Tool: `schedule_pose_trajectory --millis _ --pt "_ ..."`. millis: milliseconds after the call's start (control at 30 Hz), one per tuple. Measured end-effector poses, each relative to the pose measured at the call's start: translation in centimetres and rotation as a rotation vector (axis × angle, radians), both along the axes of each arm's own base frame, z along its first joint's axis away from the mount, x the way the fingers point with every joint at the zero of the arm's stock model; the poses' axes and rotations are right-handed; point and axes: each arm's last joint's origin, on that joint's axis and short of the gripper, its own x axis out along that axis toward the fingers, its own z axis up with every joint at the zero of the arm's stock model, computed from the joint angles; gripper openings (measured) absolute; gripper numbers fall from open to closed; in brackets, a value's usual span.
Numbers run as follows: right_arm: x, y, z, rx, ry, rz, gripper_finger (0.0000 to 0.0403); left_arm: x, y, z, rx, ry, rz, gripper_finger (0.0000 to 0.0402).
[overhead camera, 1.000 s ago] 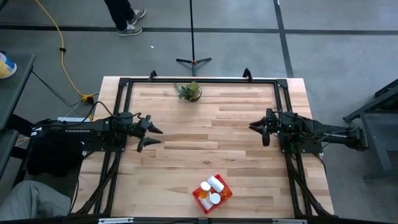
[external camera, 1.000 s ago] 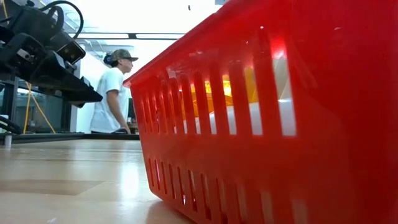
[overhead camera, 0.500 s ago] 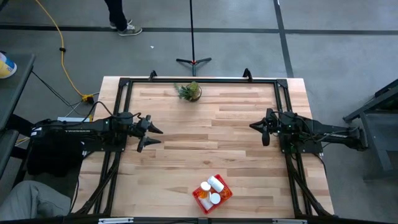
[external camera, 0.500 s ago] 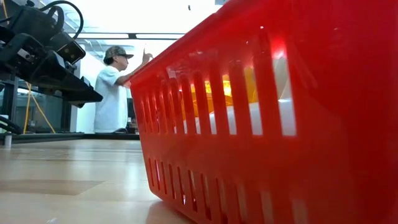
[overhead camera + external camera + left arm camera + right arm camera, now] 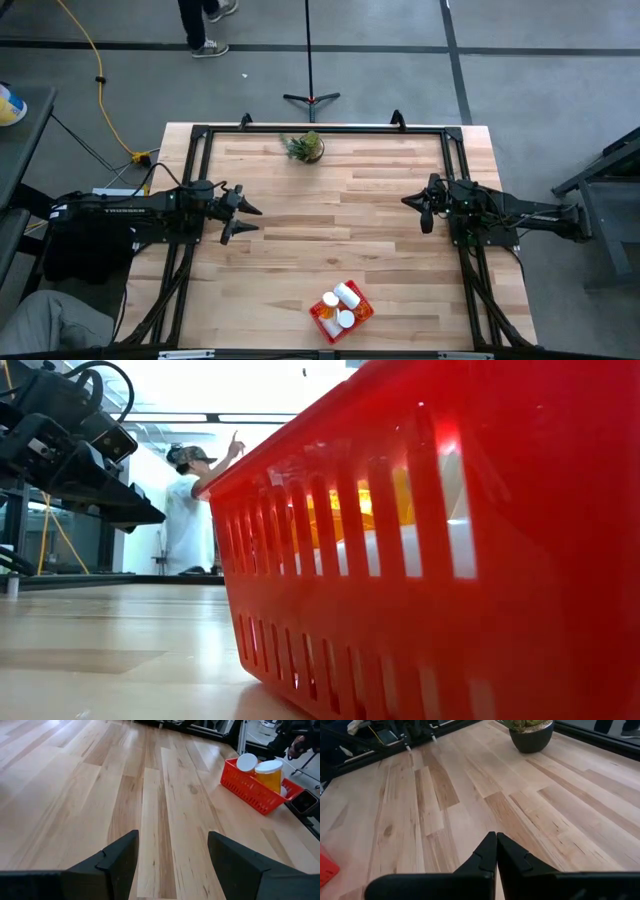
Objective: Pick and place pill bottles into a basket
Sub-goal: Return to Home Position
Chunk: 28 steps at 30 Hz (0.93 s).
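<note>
Table (image 5: 330,200): arms low over opposite sides.
Basket (image 5: 420,620): well apart from both grippers, toward front edge.
Left gripper (image 5: 258,219): fingers spread, empty.
Right gripper (image 5: 406,202): fingers pressed together, empty.
Pill bottles (image 5: 346,294): inside basket.
Homing: retract slowly, steer wide of basket.

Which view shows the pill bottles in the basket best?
The high view looks down into the basket onto the pill bottles' caps. Left wrist view: two, from the side. Low view: orange through the slots. Right wrist view: none.

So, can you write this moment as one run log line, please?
left gripper: open, empty, over table left | right gripper: shut, empty, over right | basket: near table edge | bottles: in basket
</note>
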Motion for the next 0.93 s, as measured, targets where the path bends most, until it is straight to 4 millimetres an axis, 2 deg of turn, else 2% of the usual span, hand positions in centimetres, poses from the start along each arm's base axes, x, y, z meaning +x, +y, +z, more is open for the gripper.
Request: schedule_pose_trajectory --millis 433,667,933 --pt "-0.05 -0.16 0.00 -0.024 0.005 -0.051 0.0002 0.00 0.01 0.00 0.001 0.000 0.002 0.0271" --pt "-0.03 -0.12 -0.01 0.053 -0.016 -0.067 0.0009 -0.03 0.34 -0.16 0.040 0.022 0.113 0.0271" --pt "-0.03 -0.12 -0.01 0.050 -0.015 -0.066 0.0001 -0.03 0.36 -0.16 0.042 0.022 0.119 0.0271"
